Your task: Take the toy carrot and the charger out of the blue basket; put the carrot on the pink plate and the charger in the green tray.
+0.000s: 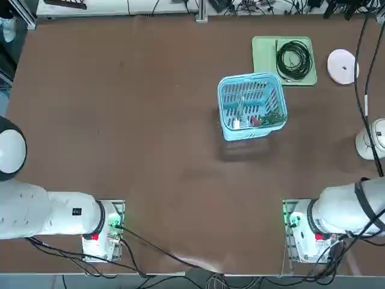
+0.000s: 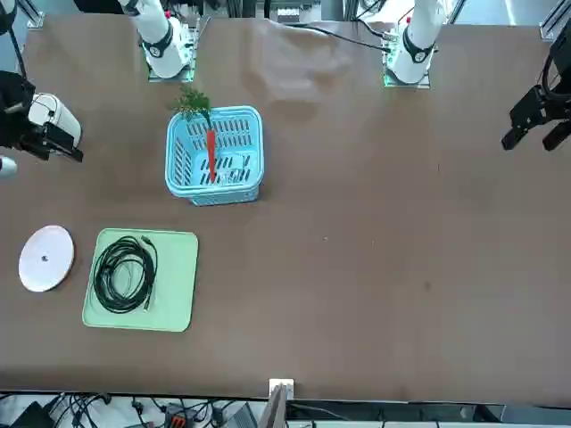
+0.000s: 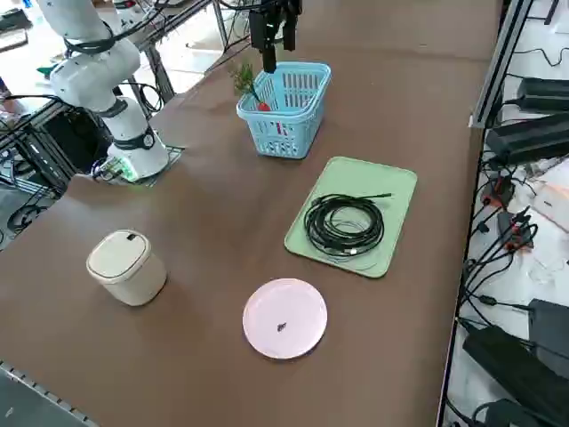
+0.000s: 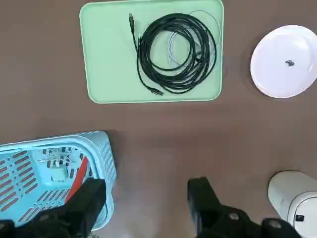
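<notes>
The blue basket [image 1: 249, 78] stands right of the table's middle. Inside it the toy carrot [image 2: 211, 152] leans on the wall nearest the robot, with its green leaves sticking out over the rim. The white charger [image 4: 58, 171] lies on the basket floor beside the carrot. Behind the basket is the green tray [image 1: 264, 57], and the pink plate [image 1: 343, 66] lies to the tray's right. My right gripper [image 4: 147, 191] hangs high above the table, on the basket's right and apart from it. It is open with nothing between its fingers.
A black coiled cable [image 1: 293, 59] fills much of the tray. A white lidded canister [image 3: 124, 267] stands near the table's right edge, on the robot's side of the plate. Bare brown tabletop surrounds the basket.
</notes>
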Action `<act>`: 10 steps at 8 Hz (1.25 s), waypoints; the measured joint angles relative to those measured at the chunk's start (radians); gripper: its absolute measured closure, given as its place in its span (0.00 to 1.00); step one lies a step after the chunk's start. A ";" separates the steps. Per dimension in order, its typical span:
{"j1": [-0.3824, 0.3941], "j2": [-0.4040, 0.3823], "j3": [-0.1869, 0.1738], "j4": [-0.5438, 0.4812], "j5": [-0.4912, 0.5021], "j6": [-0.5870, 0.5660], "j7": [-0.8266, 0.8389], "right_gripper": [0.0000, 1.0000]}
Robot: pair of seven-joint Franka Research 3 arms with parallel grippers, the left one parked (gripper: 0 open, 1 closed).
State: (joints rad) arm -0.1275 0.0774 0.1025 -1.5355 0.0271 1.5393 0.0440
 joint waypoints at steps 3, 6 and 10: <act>0.001 0.000 0.002 0.000 0.000 0.000 -0.004 0.00; 0.001 0.000 0.002 -0.002 0.000 0.000 -0.015 0.00; 0.017 -0.004 0.015 -0.025 0.009 -0.011 -0.003 0.00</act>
State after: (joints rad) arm -0.1105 0.0738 0.1175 -1.5602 0.0363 1.5288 0.0415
